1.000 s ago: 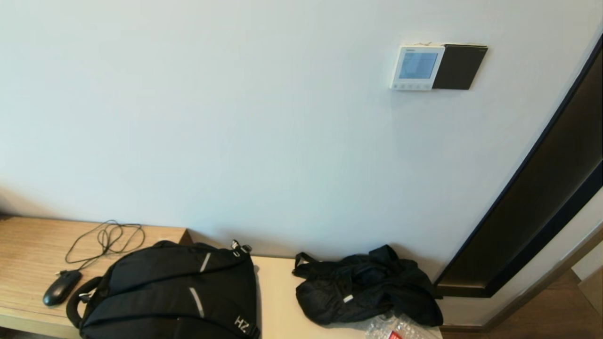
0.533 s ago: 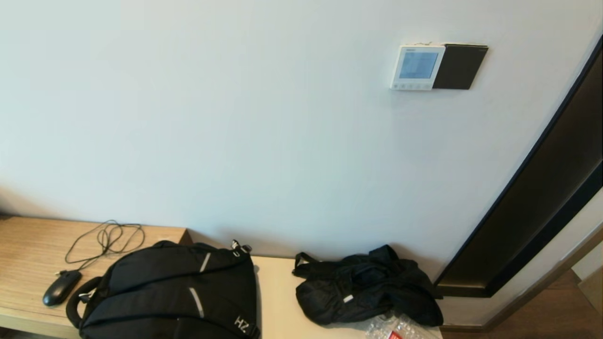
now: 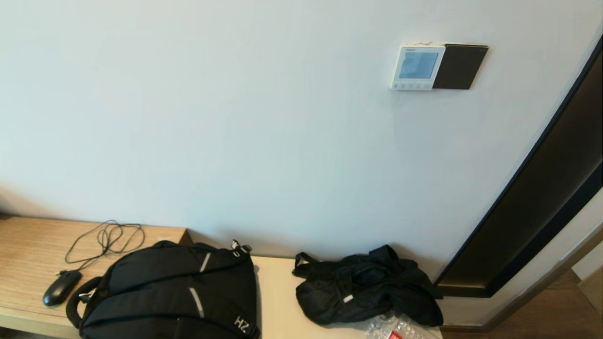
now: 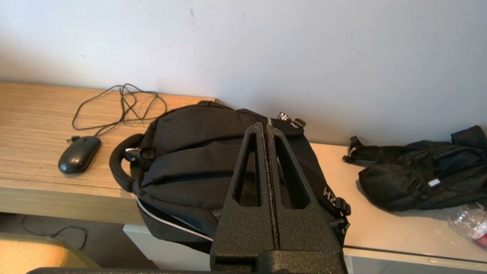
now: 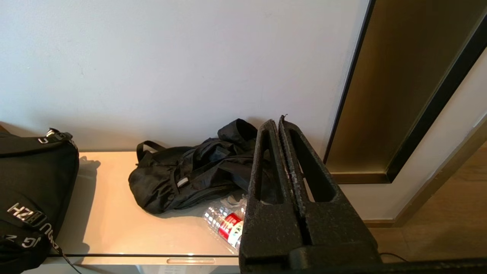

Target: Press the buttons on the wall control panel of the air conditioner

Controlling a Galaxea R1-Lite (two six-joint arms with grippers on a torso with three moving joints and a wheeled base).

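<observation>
The white air conditioner control panel (image 3: pixel 417 67) hangs high on the wall at the right, with a lit screen and a row of small buttons (image 3: pixel 411 86) along its lower edge. A black plate (image 3: pixel 459 66) sits against its right side. Neither arm shows in the head view. My left gripper (image 4: pixel 265 127) is shut and empty, low in front of the black backpack (image 4: pixel 198 160). My right gripper (image 5: pixel 277 121) is shut and empty, low near the crumpled black bag (image 5: pixel 190 171). The panel is out of both wrist views.
A wooden desk (image 3: pixel 28 254) holds a black mouse (image 3: pixel 61 287) with a coiled cable (image 3: pixel 106 238). The backpack (image 3: pixel 174 292), black bag (image 3: pixel 367 285) and a plastic bottle (image 5: pixel 224 222) lie on a lower cream cabinet (image 3: pixel 278 306). A dark door frame (image 3: pixel 541 202) runs down the right.
</observation>
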